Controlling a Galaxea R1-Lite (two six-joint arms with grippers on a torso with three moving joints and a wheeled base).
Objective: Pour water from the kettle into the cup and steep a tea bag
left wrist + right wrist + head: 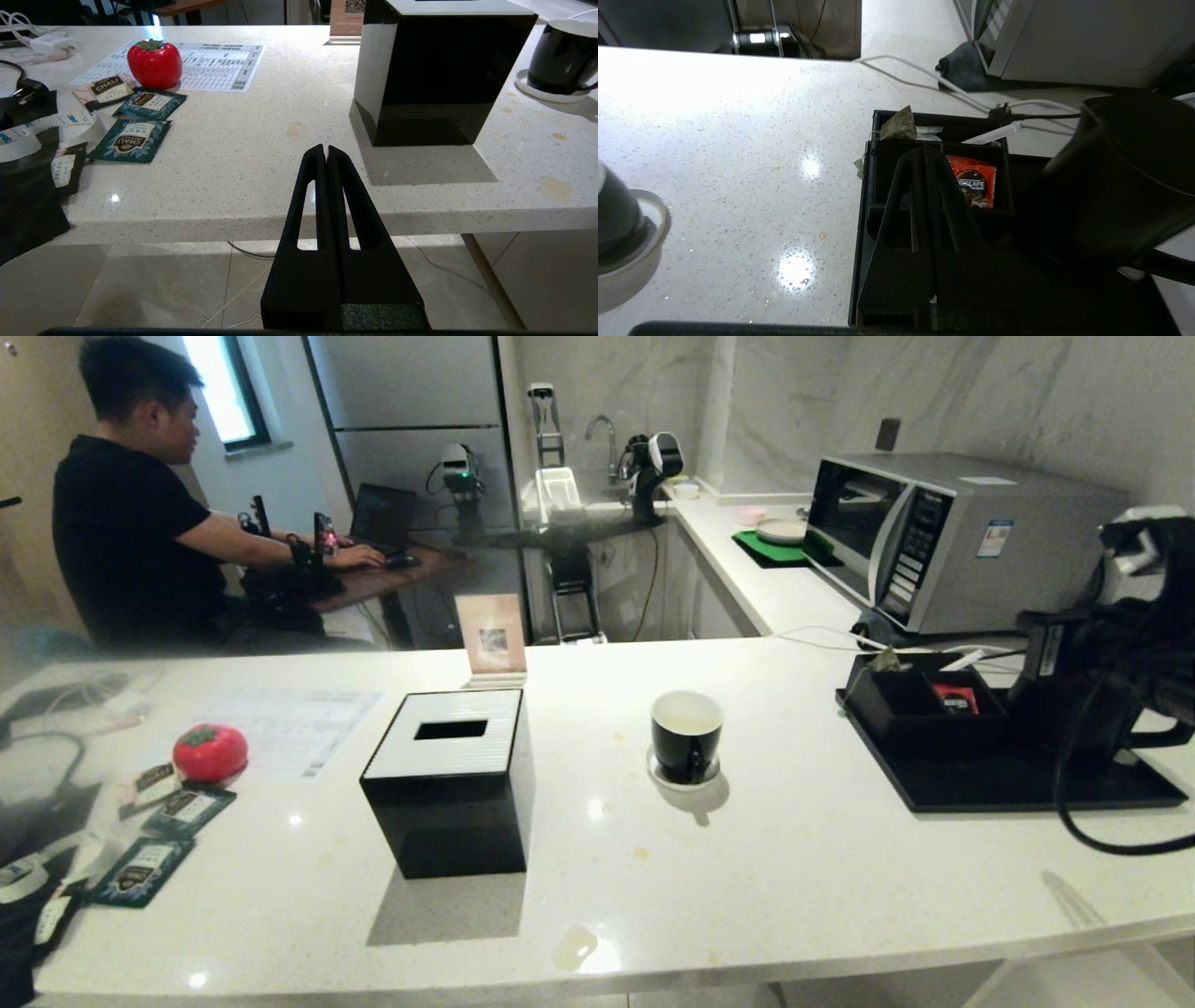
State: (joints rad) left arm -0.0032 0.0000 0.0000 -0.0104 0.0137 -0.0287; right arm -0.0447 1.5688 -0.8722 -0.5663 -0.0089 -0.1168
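The cup (686,733), black outside and white inside, stands on its white saucer (658,773) mid-counter. At the right lies a black tray (1008,789) with a compartment box. The grey-green tea bag (899,126) sits in the box's far compartment, its tag hanging over the rim. The black kettle (1120,186) stands on the tray beside the box; my right arm (1120,644) covers most of it in the head view. My right gripper (924,148) hovers shut and empty over the box. My left gripper (325,148) is shut and empty at the counter's front edge.
A red sachet (973,184) lies in the box. A black tissue box (448,779) stands left of the cup. A red tomato-shaped object (210,751) and teal packets (187,807) lie far left. A microwave (934,537) and cables are behind the tray. A person (121,504) sits at the back.
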